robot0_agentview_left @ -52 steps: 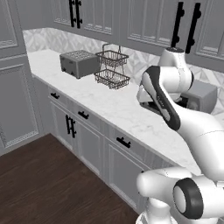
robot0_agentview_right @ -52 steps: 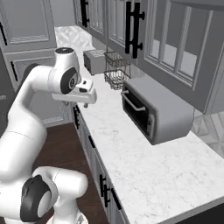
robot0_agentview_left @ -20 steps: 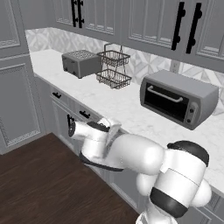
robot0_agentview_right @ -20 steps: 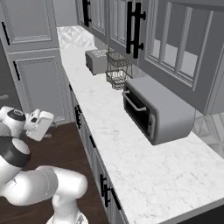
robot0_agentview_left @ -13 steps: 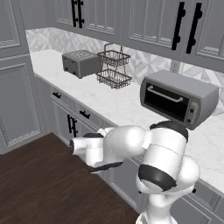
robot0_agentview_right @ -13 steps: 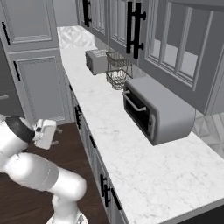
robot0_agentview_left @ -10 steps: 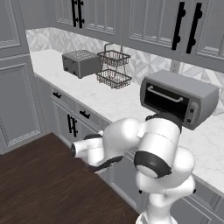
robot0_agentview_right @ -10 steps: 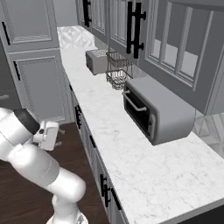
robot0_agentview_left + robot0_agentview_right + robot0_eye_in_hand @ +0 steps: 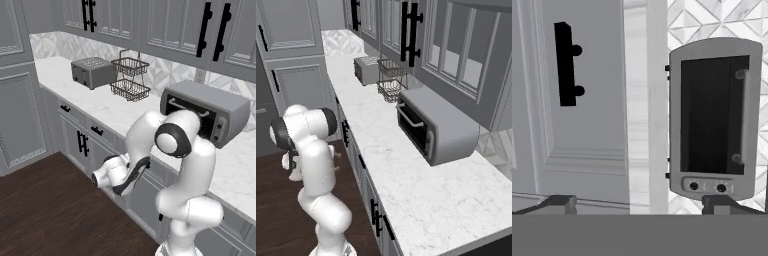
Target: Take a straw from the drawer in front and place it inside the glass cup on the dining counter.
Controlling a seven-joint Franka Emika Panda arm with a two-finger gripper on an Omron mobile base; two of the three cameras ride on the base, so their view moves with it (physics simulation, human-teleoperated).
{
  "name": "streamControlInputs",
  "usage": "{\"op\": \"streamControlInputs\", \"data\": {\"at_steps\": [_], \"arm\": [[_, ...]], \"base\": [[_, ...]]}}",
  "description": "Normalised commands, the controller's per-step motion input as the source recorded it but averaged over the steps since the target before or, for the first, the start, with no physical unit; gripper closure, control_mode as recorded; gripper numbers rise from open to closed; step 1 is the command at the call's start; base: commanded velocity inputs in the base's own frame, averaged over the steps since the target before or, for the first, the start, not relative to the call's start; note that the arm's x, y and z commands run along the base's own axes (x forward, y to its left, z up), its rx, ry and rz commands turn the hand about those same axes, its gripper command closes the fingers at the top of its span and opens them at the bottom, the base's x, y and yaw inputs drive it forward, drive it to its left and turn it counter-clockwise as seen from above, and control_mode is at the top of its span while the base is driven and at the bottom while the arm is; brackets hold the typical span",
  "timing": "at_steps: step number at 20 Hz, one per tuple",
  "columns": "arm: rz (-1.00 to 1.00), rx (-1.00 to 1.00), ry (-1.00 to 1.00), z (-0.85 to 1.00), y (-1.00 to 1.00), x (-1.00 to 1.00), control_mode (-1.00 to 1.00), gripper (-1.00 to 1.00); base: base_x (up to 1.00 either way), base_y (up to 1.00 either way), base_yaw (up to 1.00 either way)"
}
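The arm has swung down from above the table, so the hand [image 9: 100,178] is now hanging spread and empty, facing the drawer [image 9: 582,100] front, its black handle [image 9: 565,64] just ahead. The straw is presumably inside; opening comes first.

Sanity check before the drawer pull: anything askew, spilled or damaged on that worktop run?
Nothing stands out. The toaster, wire basket rack and toaster oven stand upright on the worktop, oven door shut. The drawers below are shut. No spills or damage visible.
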Motion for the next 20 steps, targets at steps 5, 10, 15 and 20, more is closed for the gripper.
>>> {"op": "streamControlInputs", "data": {"at_steps": [5,10,15,20], "arm": [[0.0,-0.1,-0.02,-0.4,-0.19,0.12,-1.0,-1.0],[0.0,-0.08,-0.06,-0.2,-0.15,0.18,-1.0,-1.0],[0.0,-0.02,-0.08,-0.02,-0.27,0.31,-1.0,-1.0],[0.0,0.03,-0.03,0.0,-0.27,0.44,-1.0,-1.0]], "base": [[0.0,0.0,0.0],[0.0,0.0,0.0],[0.0,0.0,0.0],[0.0,0.0,0.0]]}}
